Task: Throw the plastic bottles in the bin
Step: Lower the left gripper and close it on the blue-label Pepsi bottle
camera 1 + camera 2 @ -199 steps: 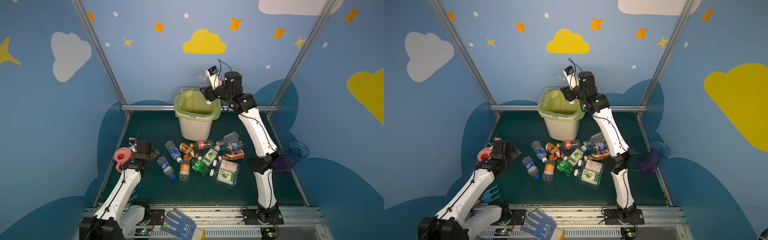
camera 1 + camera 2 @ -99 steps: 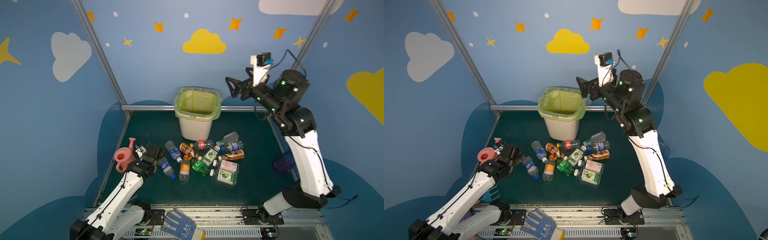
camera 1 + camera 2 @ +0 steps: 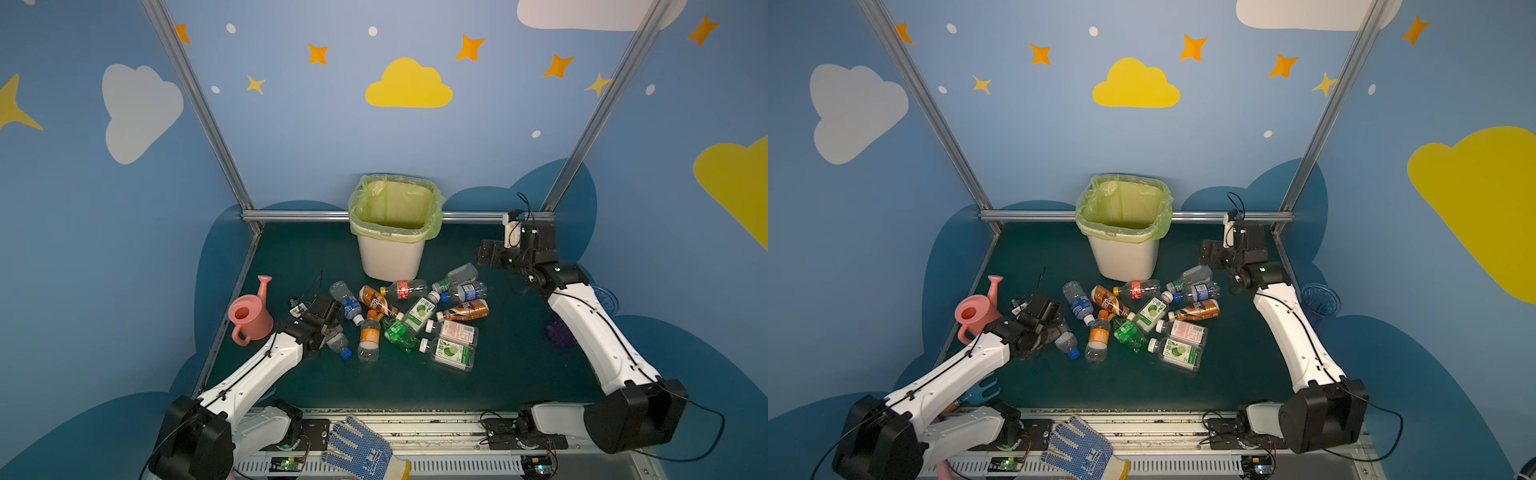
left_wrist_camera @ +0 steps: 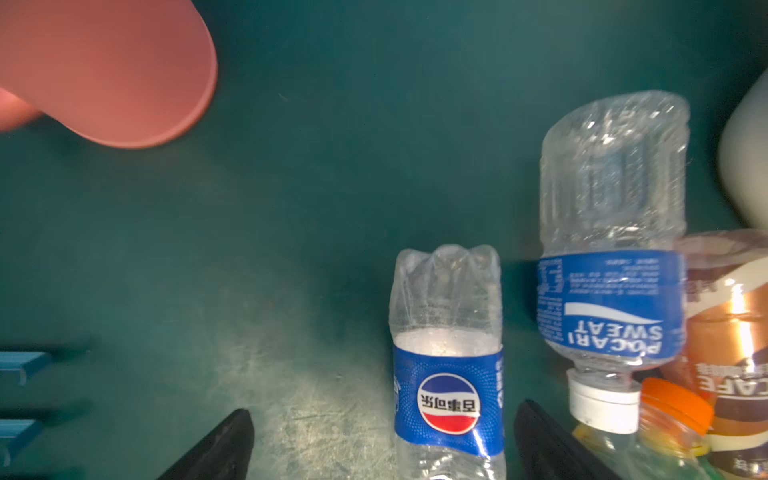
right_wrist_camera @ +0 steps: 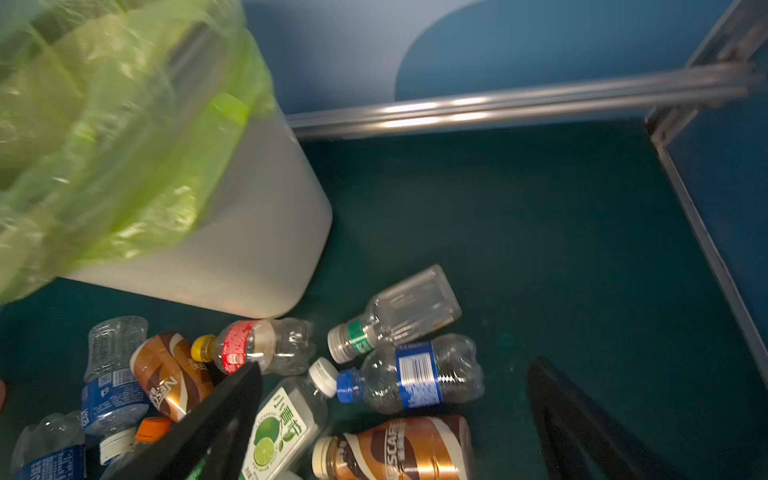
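The white bin (image 3: 390,257) with its yellow-green bag stands at the back middle, also seen in the right wrist view (image 5: 249,232). Several plastic bottles (image 3: 415,320) lie in a heap in front of it. My left gripper (image 3: 328,328) is open and low at the heap's left edge. A clear bottle with a blue Pepsi label (image 4: 446,374) lies between its fingers (image 4: 544,444), untouched. My right gripper (image 3: 484,253) hangs open and empty to the right of the bin. In its wrist view the gripper (image 5: 392,374) is above a blue-labelled bottle (image 5: 415,374) and a brown one (image 5: 407,449).
A pink watering can (image 3: 249,318) stands just left of my left gripper. A purple vase (image 3: 559,332) lies behind the right forearm by the right wall. A blue-dotted glove (image 3: 361,451) rests on the front rail. A metal rail (image 5: 498,108) runs behind the bin.
My right gripper opened above the bin, then swung away and down to the right of it. My left gripper moved right, off the watering can and over the Pepsi bottle.
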You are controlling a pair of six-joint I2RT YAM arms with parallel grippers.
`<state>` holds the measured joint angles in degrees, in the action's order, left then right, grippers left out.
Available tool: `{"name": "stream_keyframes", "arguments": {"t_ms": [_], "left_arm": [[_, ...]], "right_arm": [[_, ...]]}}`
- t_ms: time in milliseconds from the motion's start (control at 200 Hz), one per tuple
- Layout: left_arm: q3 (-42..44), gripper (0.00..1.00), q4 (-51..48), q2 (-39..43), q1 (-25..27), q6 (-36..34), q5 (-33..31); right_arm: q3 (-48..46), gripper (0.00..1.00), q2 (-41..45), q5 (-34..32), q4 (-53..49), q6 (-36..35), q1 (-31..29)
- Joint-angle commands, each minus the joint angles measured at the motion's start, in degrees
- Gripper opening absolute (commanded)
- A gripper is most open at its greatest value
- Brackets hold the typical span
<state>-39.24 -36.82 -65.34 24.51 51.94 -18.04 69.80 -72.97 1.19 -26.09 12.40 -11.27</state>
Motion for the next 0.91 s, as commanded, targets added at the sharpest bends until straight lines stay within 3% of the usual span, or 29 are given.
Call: {"name": "stream_keyframes", "arguments": {"t_ms": [0, 230, 441, 751, 901], "left_arm": [[-0.2, 0.96, 1.7, -2.1, -0.3, 0.7, 1.4], [-0.2, 0.94, 7.1, -7.0, -2.9, -3.5, 7.9], [1.2, 0.91, 12.3, -10.2, -6.3, -6.5, 15.7], [1.6, 0.76, 16.8, -15.1, -9.2, -8.4, 22.5], [1.9, 0.59, 18.5, -16.4, -10.5, -8.3, 24.9]], "right_arm": [[-3.2, 0.98, 5.9, 0.3, 0.8, 3.4, 1.5], [-9.6, 0.98, 8.9, 0.3, -0.5, 5.1, 3.4], [-10.1, 0.98, 8.6, 1.3, -0.8, 5.7, 3.6], [-9.3, 0.98, 7.1, 3.1, -0.9, 6.6, 3.6], [-9.3, 0.98, 7.2, 2.8, -1.2, 6.4, 3.6]]}}
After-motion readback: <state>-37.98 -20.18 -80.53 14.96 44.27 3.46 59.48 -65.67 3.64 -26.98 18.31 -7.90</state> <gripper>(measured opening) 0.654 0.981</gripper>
